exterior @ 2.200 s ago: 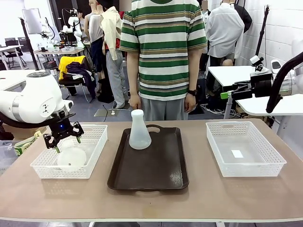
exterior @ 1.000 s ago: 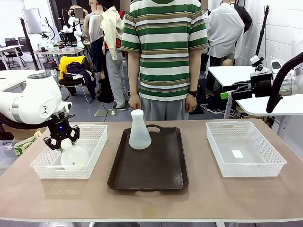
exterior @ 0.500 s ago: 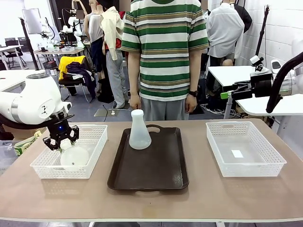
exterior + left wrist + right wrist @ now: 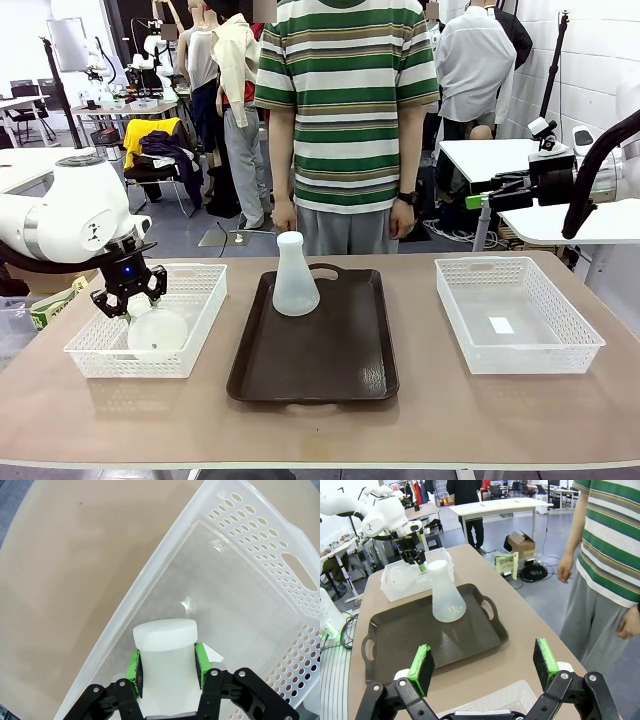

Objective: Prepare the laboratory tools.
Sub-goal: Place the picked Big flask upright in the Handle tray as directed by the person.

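Tan table [image 4: 420, 420]: left gripper [image 4: 167, 672] clamps second flask [image 4: 155, 332] by its neck in nine-o'clock basket [image 4: 205, 330]; right gripper [image 4: 485, 667] gapes empty; next likely lift toward tray [image 4: 330, 355].

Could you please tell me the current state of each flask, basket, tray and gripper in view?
Left gripper: jaws shut on the neck of the flask in the basket.
Flask in the basket: gripped, tilted in the left basket.
Flask on the tray: upright, free.
Tray: flat on the table.
Right basket: holds no flask.
Right gripper: jaws open, holding nothing.

flasks [image 4: 296, 278]: frosted translucent plastic | baskets [image 4: 518, 315]: perforated white plastic | tray [image 4: 315, 350]: glossy dark brown
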You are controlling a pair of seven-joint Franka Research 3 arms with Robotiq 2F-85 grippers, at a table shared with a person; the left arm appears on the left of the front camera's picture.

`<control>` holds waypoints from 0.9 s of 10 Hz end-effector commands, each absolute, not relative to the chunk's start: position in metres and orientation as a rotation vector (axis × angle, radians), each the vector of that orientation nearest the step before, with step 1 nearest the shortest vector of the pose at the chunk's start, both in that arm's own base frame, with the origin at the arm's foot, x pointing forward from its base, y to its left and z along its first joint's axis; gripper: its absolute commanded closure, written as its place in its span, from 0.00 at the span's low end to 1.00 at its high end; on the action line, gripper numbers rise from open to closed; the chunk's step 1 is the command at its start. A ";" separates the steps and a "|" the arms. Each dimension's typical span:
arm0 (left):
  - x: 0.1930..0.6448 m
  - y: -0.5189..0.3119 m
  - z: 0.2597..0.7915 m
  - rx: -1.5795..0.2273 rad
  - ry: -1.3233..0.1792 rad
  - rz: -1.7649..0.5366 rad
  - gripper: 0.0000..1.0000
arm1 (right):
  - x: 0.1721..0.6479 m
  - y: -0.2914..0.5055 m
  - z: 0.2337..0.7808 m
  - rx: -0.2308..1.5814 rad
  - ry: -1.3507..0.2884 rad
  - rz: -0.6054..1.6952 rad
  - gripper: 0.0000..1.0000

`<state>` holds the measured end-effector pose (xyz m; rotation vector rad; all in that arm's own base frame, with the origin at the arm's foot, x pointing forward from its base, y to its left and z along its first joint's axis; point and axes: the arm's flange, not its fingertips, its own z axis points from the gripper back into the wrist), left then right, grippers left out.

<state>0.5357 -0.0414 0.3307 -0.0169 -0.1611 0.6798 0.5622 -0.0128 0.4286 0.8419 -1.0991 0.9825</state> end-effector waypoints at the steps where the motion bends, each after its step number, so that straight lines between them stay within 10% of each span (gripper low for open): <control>1: 0.537 -0.043 0.331 -0.017 -0.162 0.679 1.00 | 0.561 -0.012 0.429 0.831 -1.089 0.992 0.00; 9: 0.537 -0.043 0.331 -0.017 -0.162 0.679 1.00 | 0.561 -0.012 0.429 0.831 -1.089 0.992 0.00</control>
